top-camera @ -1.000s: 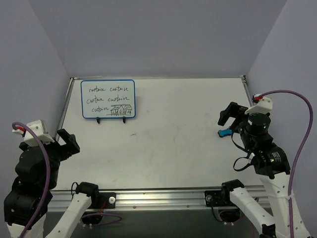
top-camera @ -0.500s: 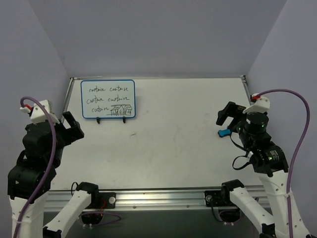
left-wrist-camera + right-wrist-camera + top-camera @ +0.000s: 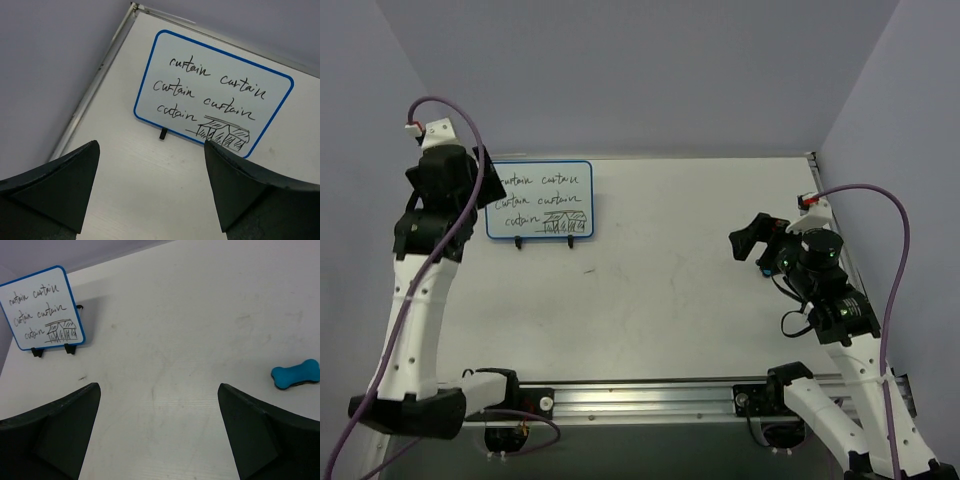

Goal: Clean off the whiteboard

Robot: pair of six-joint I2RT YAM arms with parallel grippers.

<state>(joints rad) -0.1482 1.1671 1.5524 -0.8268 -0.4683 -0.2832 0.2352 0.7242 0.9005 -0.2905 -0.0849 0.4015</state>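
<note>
The whiteboard [image 3: 542,200], blue-framed and standing on two black clip feet, is at the back left of the table, covered in black handwriting and a small house sketch. My left gripper [image 3: 486,180] is raised high over its left edge, open and holding nothing. In the left wrist view the whiteboard [image 3: 215,92] lies ahead of that open left gripper [image 3: 151,146]. My right gripper [image 3: 750,240] hovers open and empty over the right side of the table. From the right wrist view the whiteboard [image 3: 41,307] is far off at upper left of the right gripper [image 3: 158,386].
A blue bone-shaped eraser [image 3: 295,374] lies on the table to the right of my right gripper. A small dark speck [image 3: 588,269] marks the table in front of the board. Grey walls close in the table's left, back and right sides.
My left arm has moved, already high, from the near left to over the board's left edge. The right gripper has shifted left, covering the eraser in the top view.
</note>
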